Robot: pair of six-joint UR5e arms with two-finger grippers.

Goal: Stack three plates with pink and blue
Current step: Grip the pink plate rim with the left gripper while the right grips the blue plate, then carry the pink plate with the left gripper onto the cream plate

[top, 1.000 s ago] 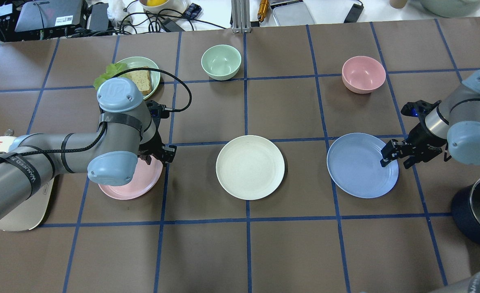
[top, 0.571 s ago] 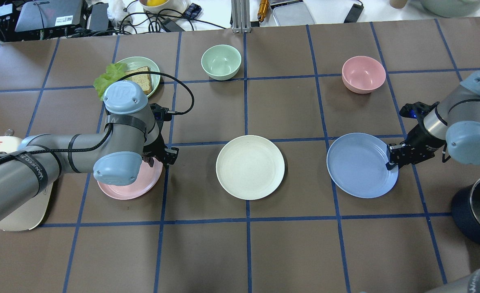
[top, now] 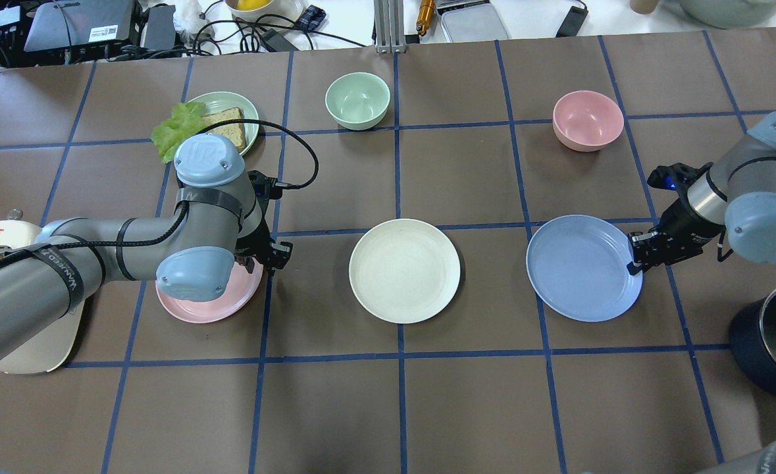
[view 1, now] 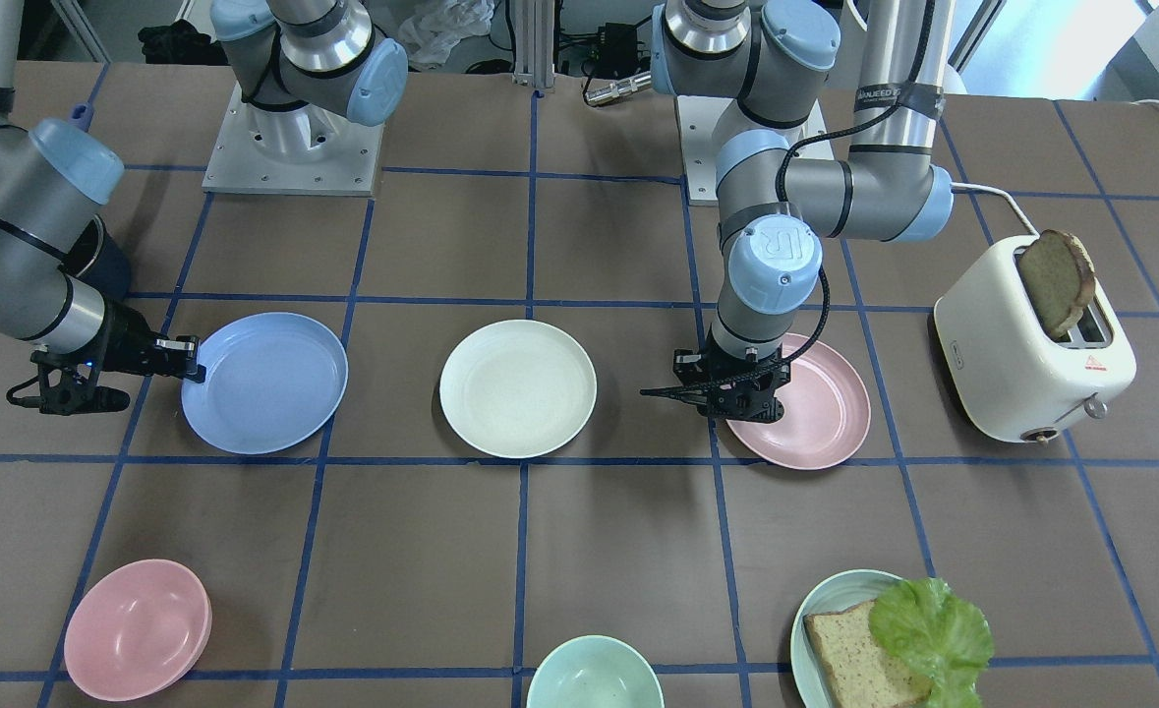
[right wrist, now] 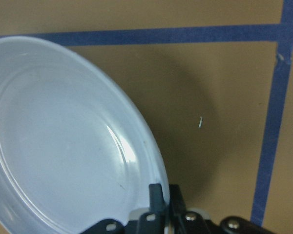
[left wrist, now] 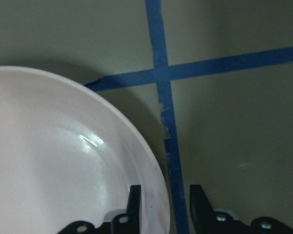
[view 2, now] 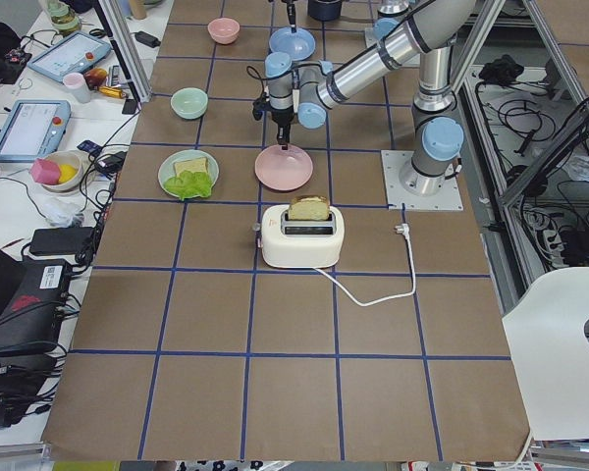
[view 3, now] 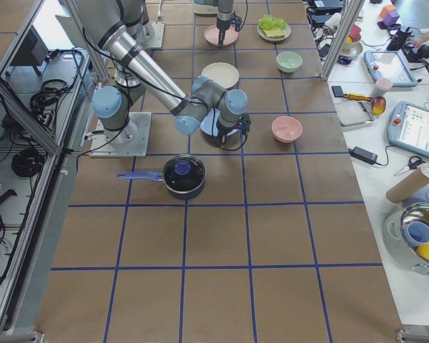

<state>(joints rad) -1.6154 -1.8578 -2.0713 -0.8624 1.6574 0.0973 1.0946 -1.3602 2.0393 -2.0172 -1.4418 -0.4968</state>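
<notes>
Three plates lie in a row on the brown table: pale pink point(top: 197, 306), cream-white point(top: 404, 270) and light blue point(top: 578, 270). My left gripper point(top: 266, 253) is open, and its fingers straddle the pink plate's point(left wrist: 63, 156) right rim in the left wrist view. My right gripper point(top: 632, 263) is shut on the blue plate's point(right wrist: 63, 146) right rim, with both fingers pinching the edge. In the front view the left gripper point(view 1: 726, 393) is at the pink plate point(view 1: 825, 413) and the right gripper point(view 1: 186, 369) is at the blue plate point(view 1: 264, 383). The cream plate point(view 1: 518, 388) lies between them, untouched.
A pink bowl point(top: 588, 120) and a green bowl point(top: 357, 99) stand at the far side. A teal plate with bread and lettuce point(top: 230, 125) is behind the left arm. A toaster point(view 1: 1031, 354) stands at the robot's left, and a dark pot point(top: 773, 342) at its right.
My right gripper has closed on the blue plate's rim, and the plate has shifted slightly left. My left arm has moved a little to the right, with its gripper still at the pink plate's rim.
</notes>
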